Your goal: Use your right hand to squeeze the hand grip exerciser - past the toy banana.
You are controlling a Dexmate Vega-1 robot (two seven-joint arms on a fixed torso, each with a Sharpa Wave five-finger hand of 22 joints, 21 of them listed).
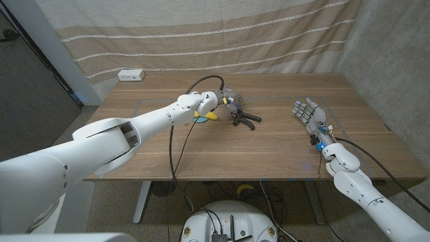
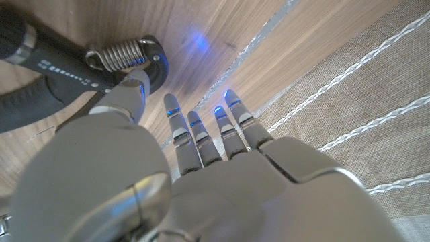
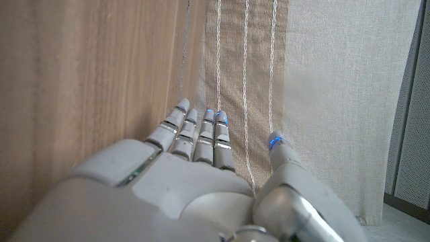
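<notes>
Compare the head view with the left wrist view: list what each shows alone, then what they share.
Head view alone: the right robot hand, open with fingers spread, at the right side of the table; the toy banana beside the left robot hand; a white power strip at the far left edge.

Left wrist view alone: the coiled metal spring of the grip exerciser up close, with the thumb touching it.

Shared: the left robot hand, the black exerciser, the wooden tabletop and the striped curtain.
</notes>
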